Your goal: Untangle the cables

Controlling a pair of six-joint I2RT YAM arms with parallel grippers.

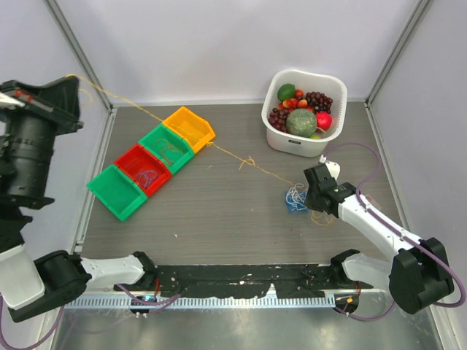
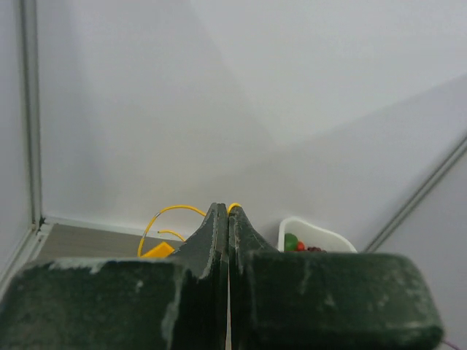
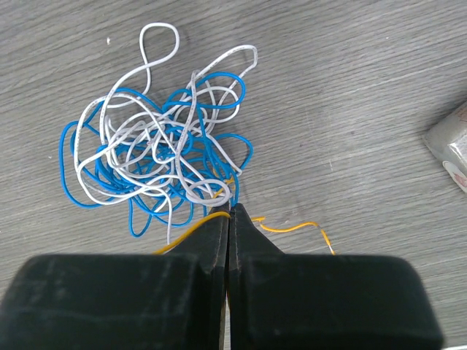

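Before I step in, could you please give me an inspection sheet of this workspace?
Surface: grey wood-grain table, no spills seen.
Job's things: blue and white bunch lies loose on the table; yellow cable stretches from beside it up to the far left.
Clutter: four bins in a slanted row, coloured yellow, green, red, green; white basket full of fruit.
Grippers: left gripper raised off the table, shut on the yellow cable; right gripper low beside the bunch, shut on the yellow cable.
Cables: purple hoses loop along the arms.
Surroundings: pale walls with metal corner posts; a silvery labelled object also on the table near the right gripper.
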